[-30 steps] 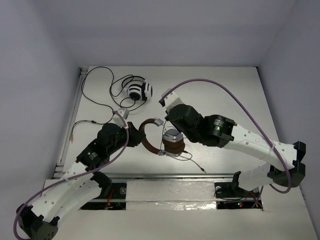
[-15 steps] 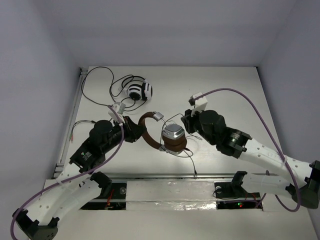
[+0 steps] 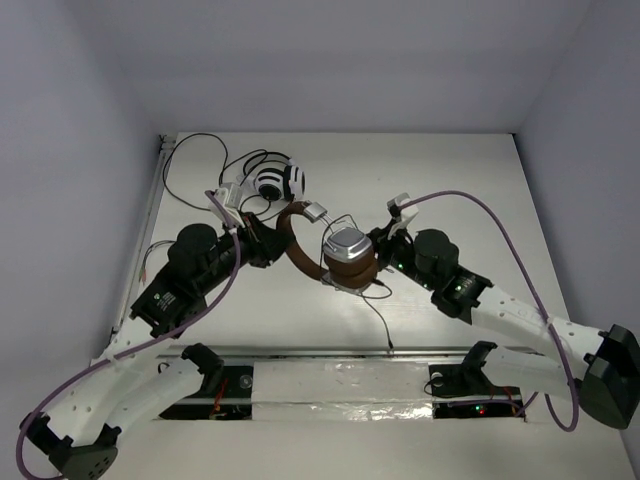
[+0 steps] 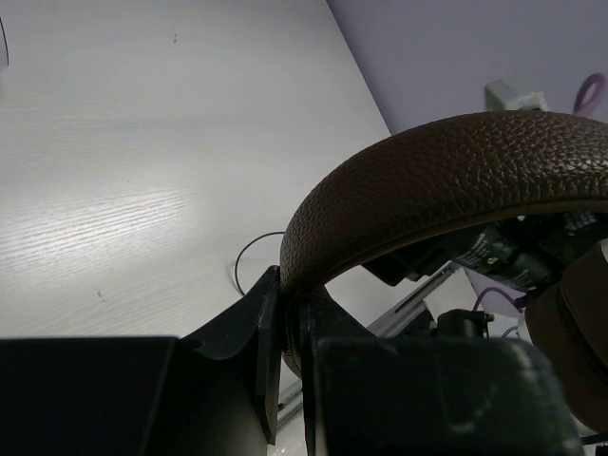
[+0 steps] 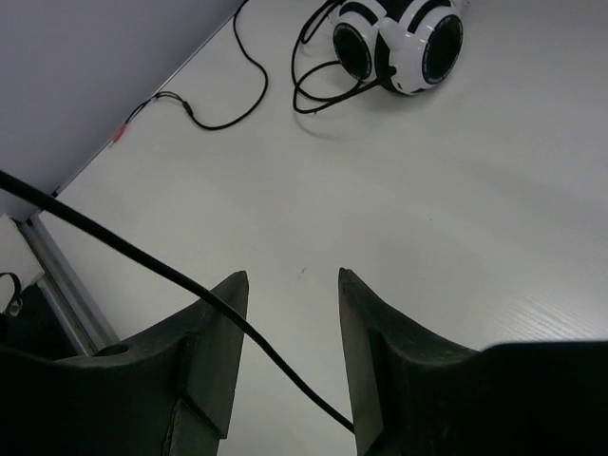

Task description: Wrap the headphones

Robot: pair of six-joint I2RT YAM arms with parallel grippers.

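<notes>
While left gripper [image 4: 290,309] pinches the brown-banded, silver-cupped headphones [image 3: 347,246], right gripper [image 5: 290,281] stands spread astride the thin black cable [image 5: 142,256]; we judge wrapping barely begun, cable loose toward near edge.

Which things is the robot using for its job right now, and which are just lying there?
For the job:
- brown headphones
- their thin black cable
- left gripper, clamped on the headband
- right gripper, open, with the cable crossing it

Just lying about:
- striped headphones
- loose black wire near them
</notes>
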